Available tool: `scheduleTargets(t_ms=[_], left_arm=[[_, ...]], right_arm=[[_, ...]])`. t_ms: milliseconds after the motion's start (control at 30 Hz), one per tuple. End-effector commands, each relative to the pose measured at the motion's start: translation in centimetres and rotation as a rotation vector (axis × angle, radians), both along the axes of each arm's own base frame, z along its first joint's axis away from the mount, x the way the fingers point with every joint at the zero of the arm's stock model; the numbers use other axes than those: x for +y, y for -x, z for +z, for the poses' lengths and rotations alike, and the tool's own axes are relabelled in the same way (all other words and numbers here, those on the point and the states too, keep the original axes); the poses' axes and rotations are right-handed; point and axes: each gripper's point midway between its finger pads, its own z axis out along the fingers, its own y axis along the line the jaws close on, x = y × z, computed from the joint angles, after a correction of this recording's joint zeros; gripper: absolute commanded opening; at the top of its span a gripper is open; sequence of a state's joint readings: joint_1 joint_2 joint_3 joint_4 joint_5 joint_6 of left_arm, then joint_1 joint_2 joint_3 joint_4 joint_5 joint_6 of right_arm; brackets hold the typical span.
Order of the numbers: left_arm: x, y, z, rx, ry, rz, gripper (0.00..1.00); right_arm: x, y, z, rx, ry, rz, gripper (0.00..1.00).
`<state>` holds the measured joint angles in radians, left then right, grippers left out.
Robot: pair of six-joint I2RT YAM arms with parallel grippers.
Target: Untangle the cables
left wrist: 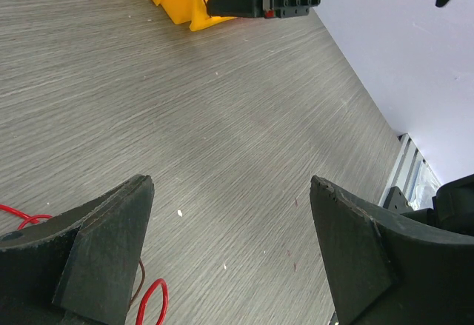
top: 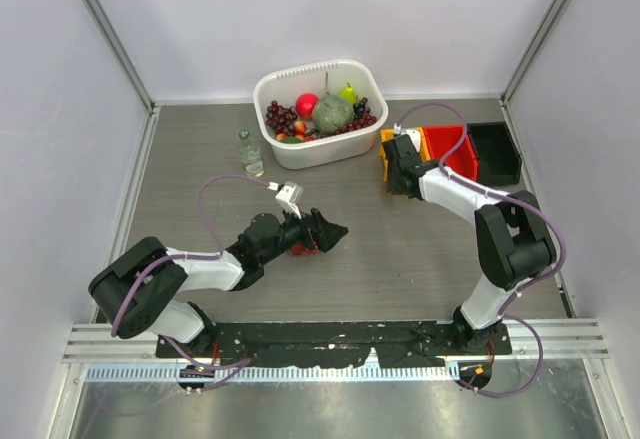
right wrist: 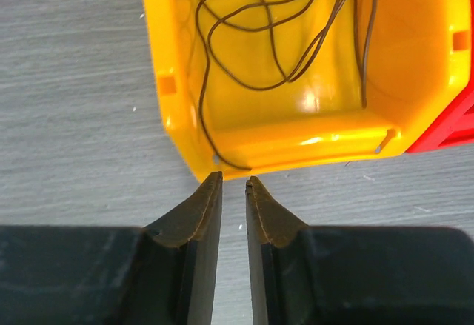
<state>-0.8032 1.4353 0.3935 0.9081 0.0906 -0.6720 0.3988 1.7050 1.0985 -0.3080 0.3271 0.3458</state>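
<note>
- Cables: two parts, well apart. The red wire [left wrist: 152, 299] lies on the table [top: 400, 249], far left of the yellow bin [right wrist: 296, 143]. The black wire [right wrist: 255, 88] is inside that bin.
- Left gripper [left wrist: 229, 188]: jaws spread wide, nothing between them, aimed across bare tabletop toward the yellow bin.
- The red loops do not sit in the gap. They show low beside and behind one finger [left wrist: 104, 243], on the side away from the bin. Judged: the left arm is much the nearer one, but it would have to draw back and drop before closing.
- Open table runs from the left gripper to the yellow bin, with nothing in the way.
- Right gripper [right wrist: 232, 181]: jaws nearly together with a thin slit between them, pinching nothing. The tips sit just outside the bin's near wall.
- The black wire lies straight ahead of these jaws, past that wall. Its loops run away from them along the bin floor, and one end comes down to the near wall.
- Judged: any reach in must clear the rim first.
- A red bin [right wrist: 452, 129] touches the yellow bin's right side, so there is little room there.
</note>
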Motion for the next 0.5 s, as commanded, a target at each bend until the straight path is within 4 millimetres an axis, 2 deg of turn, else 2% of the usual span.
scheduleTargets(t_ms=[0,200,467], left_arm=[[-0.1,-0.5,1.8,-0.058,0.030,0.008,0.90],[-0.2,-0.5,1.6,-0.055,0.027,0.007,0.90],[-0.2,-0.5,1.6,-0.054,0.026,0.007,0.90]], right_arm=[[-0.3,0.2,2.8,-0.086,0.018,-0.008,0.26],[0.1,-0.3,1.4,-0.060,0.025,-0.003,0.26],[-0.2,-2.0,0.6,-0.064,0.071,-0.024,0.25]])
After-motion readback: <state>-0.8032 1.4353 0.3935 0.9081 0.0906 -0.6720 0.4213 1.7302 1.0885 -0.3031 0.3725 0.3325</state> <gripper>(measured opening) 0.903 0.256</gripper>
